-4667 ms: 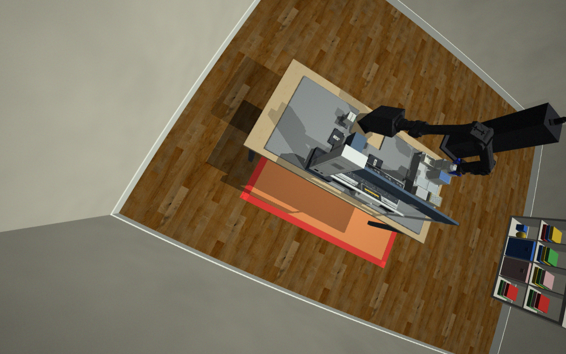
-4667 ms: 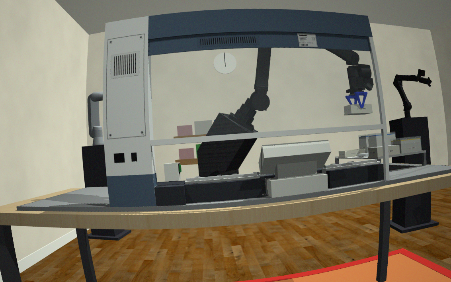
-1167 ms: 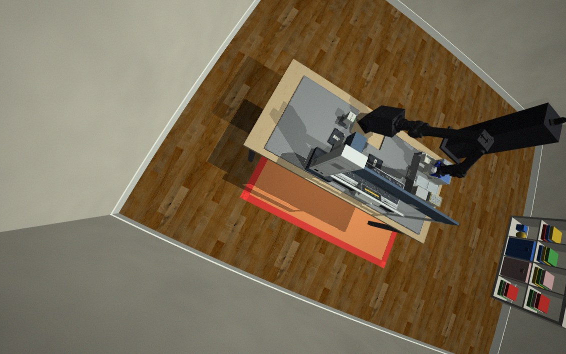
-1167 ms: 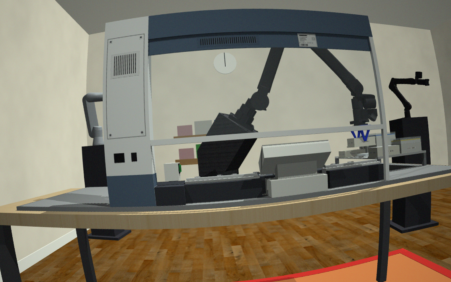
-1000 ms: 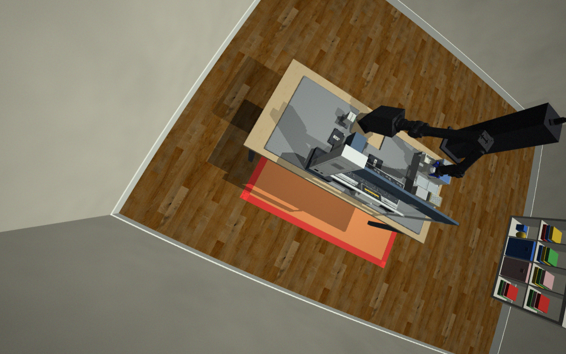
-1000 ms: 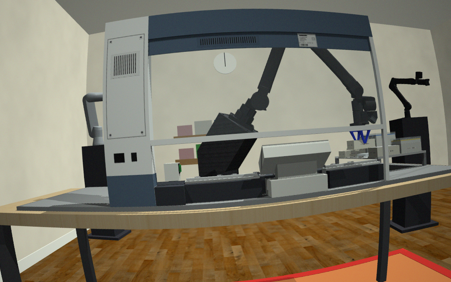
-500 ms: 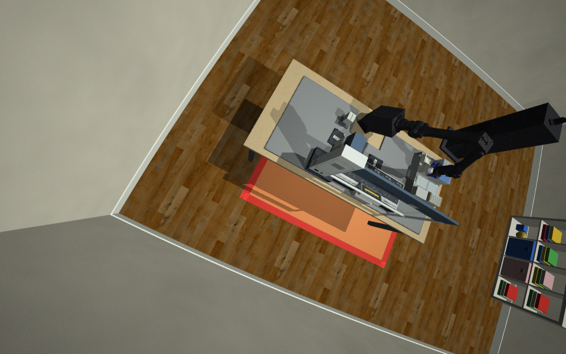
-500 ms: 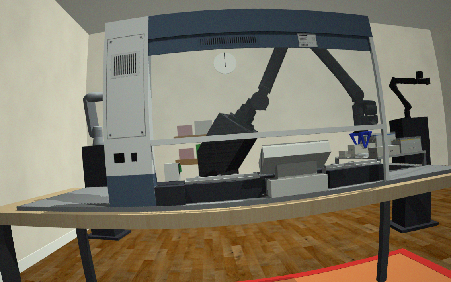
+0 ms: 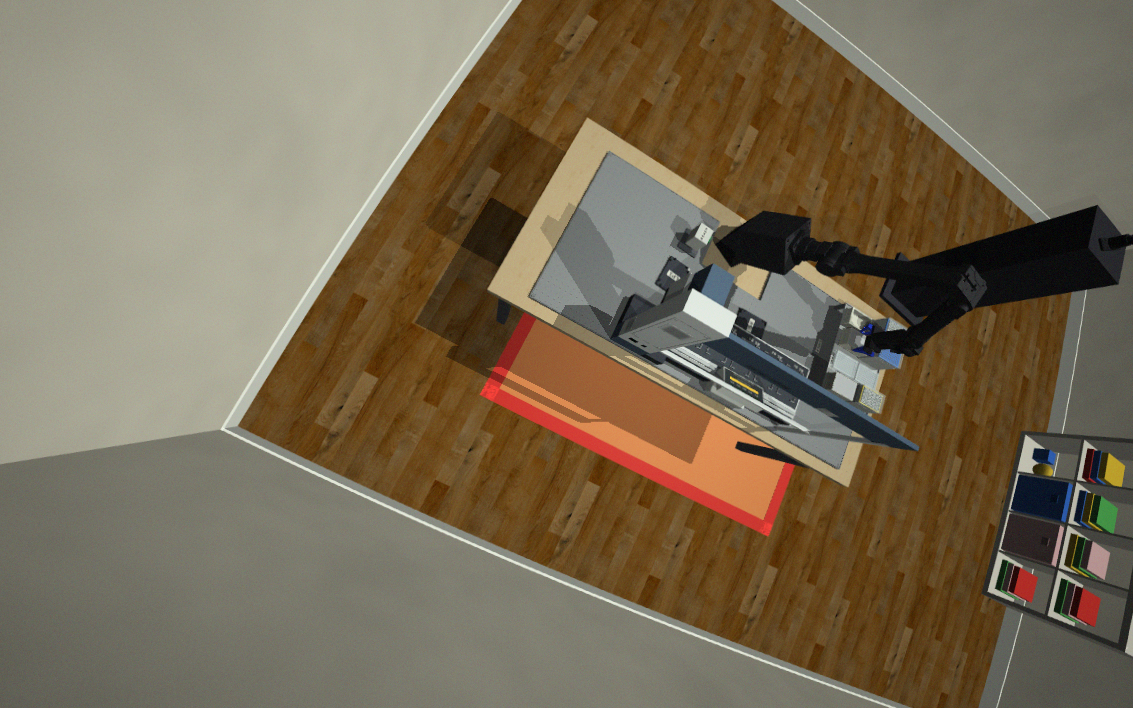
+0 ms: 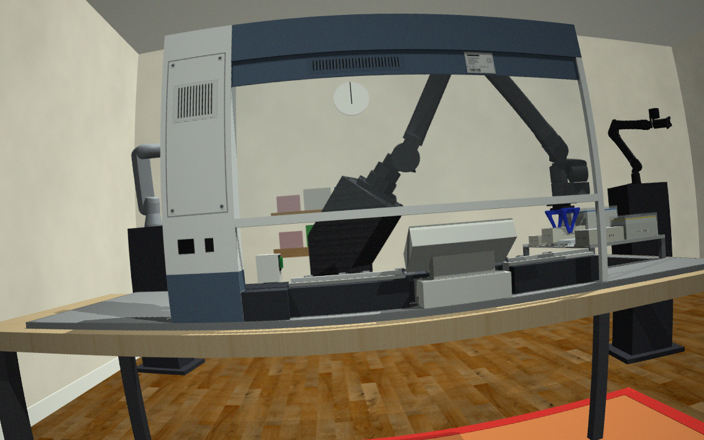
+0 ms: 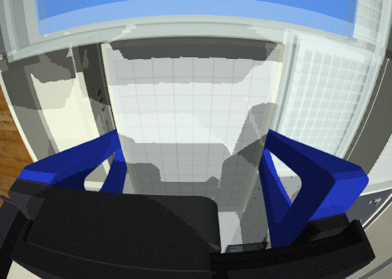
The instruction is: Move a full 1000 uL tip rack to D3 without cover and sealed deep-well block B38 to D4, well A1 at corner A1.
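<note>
Pinching a pale block (image 11: 191, 102) across its width, the gripper (image 11: 191, 158) has its blue fingers spread wide, one pressed to each long side. In the wrist view the block fills the middle of the frame, so it lies straight ahead of the gripper. Its long axis seems to run up and down the frame, crosswise to the closing line. Its top is off-white with a faint square grid and no open holes, which fits a sealed deep-well block, but no label is readable, so I cannot confirm it is B38. Along the top of that frame lies a blue rack (image 11: 194, 8) showing dark holes on its coloured plate, so it looks empty of tips. At right, just beside the block, is another pale gridded item (image 11: 321, 97). In the exterior view the gripper (image 10: 562, 221) hangs at the right of the frame, low among the items on the shelf (image 10: 639, 236). Whether the block rests on the shelf or is just off it I cannot tell. The deck lies lower and to the left in that view, so the carry will likely need a lift, then a leftward move.
</note>
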Robot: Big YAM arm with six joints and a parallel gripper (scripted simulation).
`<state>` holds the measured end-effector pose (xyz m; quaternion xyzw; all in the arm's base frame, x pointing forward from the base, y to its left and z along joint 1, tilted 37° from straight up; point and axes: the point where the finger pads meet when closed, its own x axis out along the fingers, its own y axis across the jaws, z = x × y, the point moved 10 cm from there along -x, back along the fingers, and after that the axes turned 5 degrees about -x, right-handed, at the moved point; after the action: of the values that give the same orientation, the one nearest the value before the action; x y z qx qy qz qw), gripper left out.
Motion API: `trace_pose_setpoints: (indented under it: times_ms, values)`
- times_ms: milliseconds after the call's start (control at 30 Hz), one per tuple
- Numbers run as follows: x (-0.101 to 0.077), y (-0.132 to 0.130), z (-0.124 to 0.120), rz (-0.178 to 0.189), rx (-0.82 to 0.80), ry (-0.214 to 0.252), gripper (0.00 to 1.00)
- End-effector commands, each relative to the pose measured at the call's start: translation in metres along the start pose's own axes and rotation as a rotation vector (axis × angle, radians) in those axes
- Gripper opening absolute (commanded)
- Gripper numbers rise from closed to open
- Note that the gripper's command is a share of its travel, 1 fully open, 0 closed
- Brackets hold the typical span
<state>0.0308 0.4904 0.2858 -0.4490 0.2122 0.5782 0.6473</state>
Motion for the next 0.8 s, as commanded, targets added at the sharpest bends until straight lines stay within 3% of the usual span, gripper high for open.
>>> trace_pose_setpoints:
  times_ms: [0, 133, 167, 333, 367, 433, 500, 767]
  values:
    - [-0.014, -0.006, 0.012, -0.008, 0.005, -0.040, 0.00]
    - [-0.022, -0.016, 0.016, -0.018, 0.009, -0.054, 0.00]
    - [-0.014, -0.007, 0.012, -0.008, 0.005, -0.040, 0.00]
    - [-0.014, -0.007, 0.012, -0.008, 0.005, -0.040, 0.00]
    - [-0.020, -0.017, 0.018, -0.018, 0.008, -0.051, 0.00]
    - [-0.014, -0.007, 0.012, -0.008, 0.005, -0.040, 0.00]
    - [-0.018, -0.015, 0.019, -0.016, 0.007, -0.052, 0.00]
    - [-0.011, -0.014, 0.018, -0.014, 0.005, -0.042, 0.00]
